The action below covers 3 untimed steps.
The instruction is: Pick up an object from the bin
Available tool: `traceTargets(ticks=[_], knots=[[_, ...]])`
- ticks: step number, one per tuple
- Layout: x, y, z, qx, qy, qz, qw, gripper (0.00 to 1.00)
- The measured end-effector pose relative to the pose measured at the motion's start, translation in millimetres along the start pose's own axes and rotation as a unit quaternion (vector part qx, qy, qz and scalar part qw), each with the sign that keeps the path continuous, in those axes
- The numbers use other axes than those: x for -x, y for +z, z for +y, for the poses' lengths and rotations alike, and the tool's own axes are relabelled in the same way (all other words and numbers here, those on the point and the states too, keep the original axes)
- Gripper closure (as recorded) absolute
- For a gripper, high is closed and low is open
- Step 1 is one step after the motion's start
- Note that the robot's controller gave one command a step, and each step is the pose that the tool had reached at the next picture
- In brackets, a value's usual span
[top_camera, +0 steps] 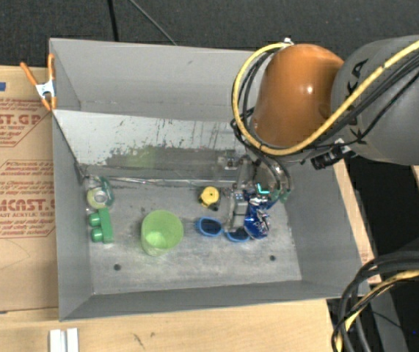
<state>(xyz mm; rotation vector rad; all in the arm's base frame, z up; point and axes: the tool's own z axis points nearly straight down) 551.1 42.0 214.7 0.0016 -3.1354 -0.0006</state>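
Observation:
My gripper (244, 210) is low in the right part of the bin, down among a few small blue things. A shiny blue piece (257, 224) lies right against it on its right side. A flat blue piece (235, 234) sits just below it, and a round blue cap (209, 227) lies a little to its left. A small yellow thing (209, 196) rests on the floor to the upper left of the gripper. Whether the blue piece is gripped is hidden by the gripper's body.
A light green cup (161, 232) stands left of the blue cap. At the bin's left side lie a green block (100, 225) and a small clear jar (97, 195). The arm with its orange cover hangs over the bin's right half.

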Motion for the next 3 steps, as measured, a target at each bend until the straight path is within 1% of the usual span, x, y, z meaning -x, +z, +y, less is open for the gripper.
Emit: traceTargets(ticks=[1, 2, 3], knots=[[-17.1, 147.8, -46.7, 0.000, -0.006, -0.0010, 1.0000, 0.00], [-15.5, 145.3, -46.0, 0.000, -0.006, -0.0032, 1.0000, 1.00], [-6.7, -47.0, -40.1, -0.001, -0.019, -0.0089, 0.9998, 1.00]])
